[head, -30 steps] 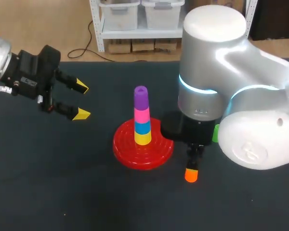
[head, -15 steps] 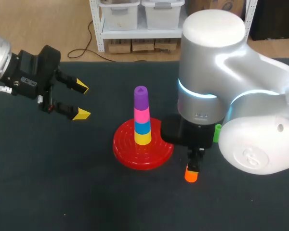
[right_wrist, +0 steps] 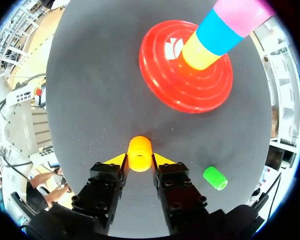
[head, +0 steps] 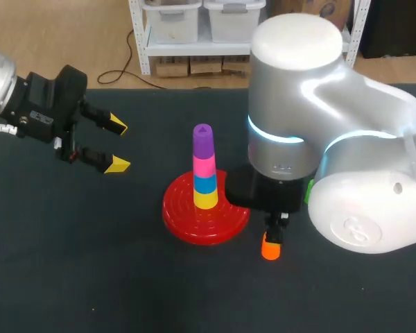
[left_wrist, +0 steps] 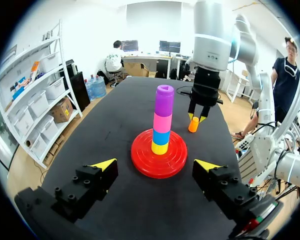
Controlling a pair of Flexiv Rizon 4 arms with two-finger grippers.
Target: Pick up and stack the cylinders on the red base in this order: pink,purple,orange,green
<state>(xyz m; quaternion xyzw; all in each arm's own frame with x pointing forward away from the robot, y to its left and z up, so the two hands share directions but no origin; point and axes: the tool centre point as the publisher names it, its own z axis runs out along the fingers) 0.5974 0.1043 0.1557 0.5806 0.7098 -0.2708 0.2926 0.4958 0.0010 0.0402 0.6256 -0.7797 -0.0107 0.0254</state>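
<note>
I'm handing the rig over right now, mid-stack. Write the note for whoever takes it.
Left claw: open, empty, over the table's left side.
Right claw: shut on the orange cylinder, low beside the red base.
Green cylinder: on the table by the right claw.
Done: pink cylinder and purple cylinder stacked, over yellow and blue.
Left: orange onto purple, then green on top.

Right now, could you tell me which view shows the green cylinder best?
The right wrist view: the green cylinder shows whole there. The head view gives only a sliver behind my right arm; the left wrist view, nothing.
</note>
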